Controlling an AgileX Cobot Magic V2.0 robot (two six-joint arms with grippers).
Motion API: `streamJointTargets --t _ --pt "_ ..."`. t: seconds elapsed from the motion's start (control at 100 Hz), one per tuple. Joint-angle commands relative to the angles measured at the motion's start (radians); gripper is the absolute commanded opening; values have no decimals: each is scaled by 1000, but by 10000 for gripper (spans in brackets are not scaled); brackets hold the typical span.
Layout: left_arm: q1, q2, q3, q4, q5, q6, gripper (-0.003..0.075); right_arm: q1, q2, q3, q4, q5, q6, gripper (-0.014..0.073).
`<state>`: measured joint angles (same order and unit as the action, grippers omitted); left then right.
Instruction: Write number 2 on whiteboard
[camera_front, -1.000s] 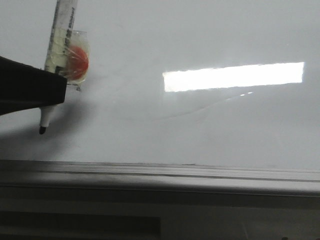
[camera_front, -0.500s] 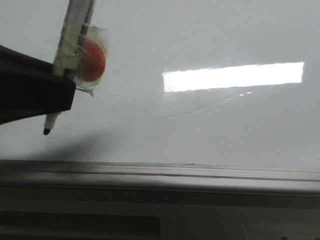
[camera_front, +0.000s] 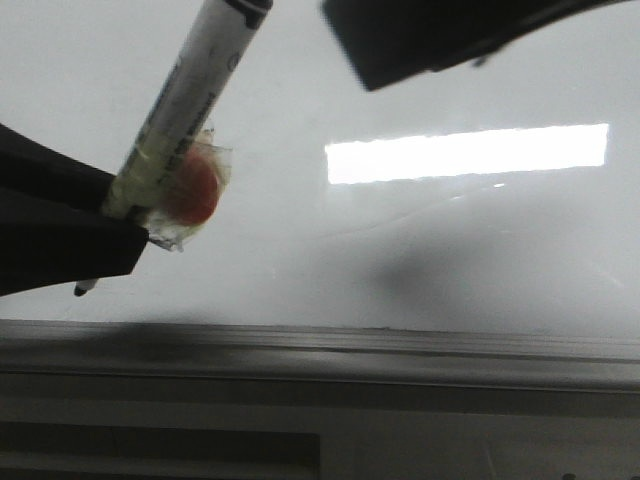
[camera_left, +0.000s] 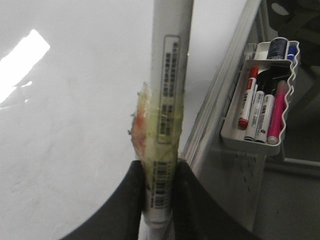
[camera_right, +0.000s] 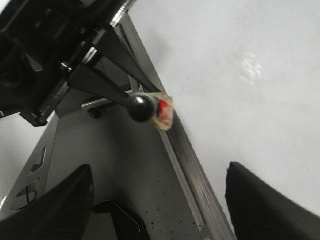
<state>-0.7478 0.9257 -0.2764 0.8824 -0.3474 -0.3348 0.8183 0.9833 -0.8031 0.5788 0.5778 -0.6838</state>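
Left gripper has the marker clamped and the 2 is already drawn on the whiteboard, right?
Not quite. The left gripper is shut on the marker, but no 2 is drawn: in the front view the whiteboard shows only a bright light reflection and faint smudges.

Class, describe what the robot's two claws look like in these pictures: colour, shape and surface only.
Both claws are plain black. The left claw has two smooth, rounded fingers that broaden toward the wrist. The right claw has two wide, matte fingers with blunt, curved ends; in the front view it shows as a dark angular slab. No markings, cables or sleeves are visible.
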Motion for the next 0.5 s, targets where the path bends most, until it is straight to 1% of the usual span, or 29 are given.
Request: streamJointTargets --t 0.0,0.2,0.37,0.42,0.47,0.49 --pt "-4 -11 -41 -23 -14 3 -19 33 48 -73 23 -66 -14 493" --pt "-4 -11 -43 -23 -11 3 -19 117 160 -138 21 -142 -37 493" --pt "-4 -11 -43 -23 -11 3 -19 127 209 -171 19 -141 -44 486" --pt "-4 -11 -43 -20 -11 3 -19 127 220 -171 17 -147 -44 452" --pt "-4 -11 -43 -10 -11 3 -19 127 228 -171 17 -147 -44 387" --pt "-4 -11 -43 -3 -11 3 -19 127 230 -171 17 -147 -44 349"
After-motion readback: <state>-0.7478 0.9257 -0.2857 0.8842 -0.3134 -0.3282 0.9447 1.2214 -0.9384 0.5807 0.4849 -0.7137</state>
